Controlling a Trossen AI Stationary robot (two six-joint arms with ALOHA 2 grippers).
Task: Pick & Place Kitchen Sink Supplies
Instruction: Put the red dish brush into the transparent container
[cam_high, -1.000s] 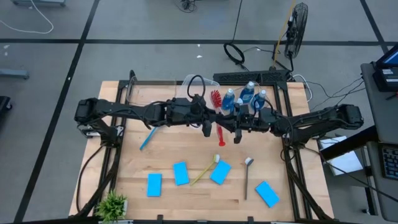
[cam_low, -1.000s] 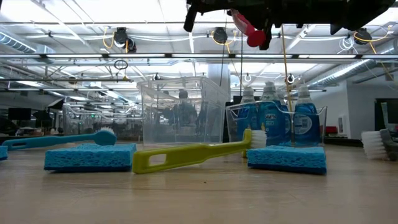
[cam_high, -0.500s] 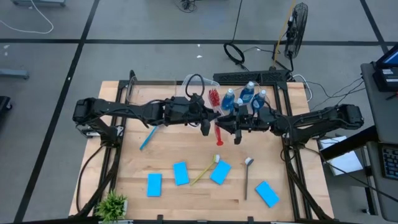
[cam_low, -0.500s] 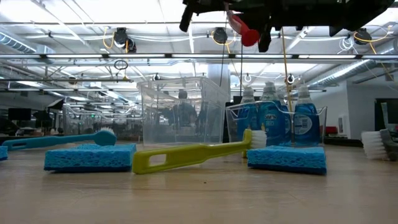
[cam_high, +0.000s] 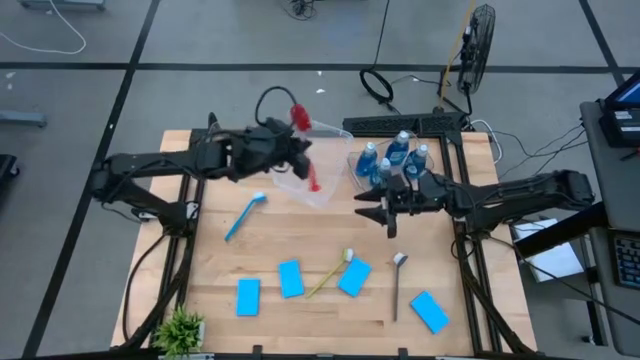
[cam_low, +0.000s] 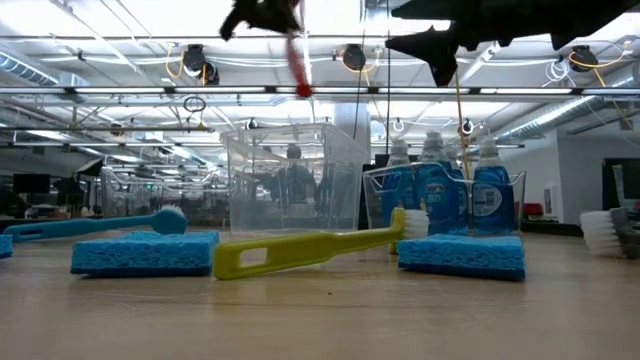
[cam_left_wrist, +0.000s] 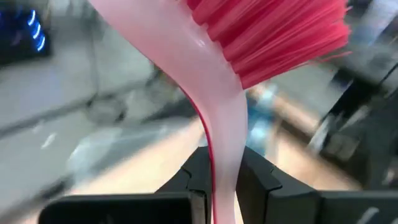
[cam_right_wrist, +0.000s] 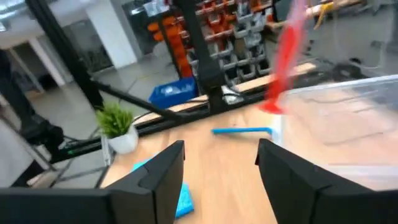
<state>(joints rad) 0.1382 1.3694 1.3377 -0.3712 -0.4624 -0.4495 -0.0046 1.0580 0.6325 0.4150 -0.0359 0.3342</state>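
My left gripper (cam_high: 299, 150) is shut on a red brush (cam_high: 305, 150) and holds it high above an empty clear tub (cam_high: 322, 185) at the far middle of the table. The brush's red bristle head (cam_left_wrist: 273, 31) stands beyond the fingers. Its handle end (cam_low: 303, 90) hangs below them. My right gripper (cam_high: 378, 212) stands open and empty to the right of that tub, in the air. Behind it, several bottles of blue liquid (cam_high: 395, 158) stand in a second clear tub (cam_low: 445, 200). My left gripper pinches the red brush's thin neck (cam_left_wrist: 225, 177), just below the head, between its two fingers. The fingers reach in from the table's left and lie across the handle. The brush is lifted clear, head up and handle hanging down over the empty tub.
On the table lie a blue brush (cam_high: 245, 215), a yellow brush (cam_high: 330, 272), a grey brush (cam_high: 397, 285) and several blue sponges, among them one at the left (cam_high: 248, 296) and one at the right (cam_high: 429, 311). A small potted plant (cam_high: 182, 328) stands at the near left corner.
My right gripper has opened and let go of the red brush. My left gripper has carried the brush up and toward the table's left and far side, from between the two grippers to above the empty tub. The handle still hangs down.
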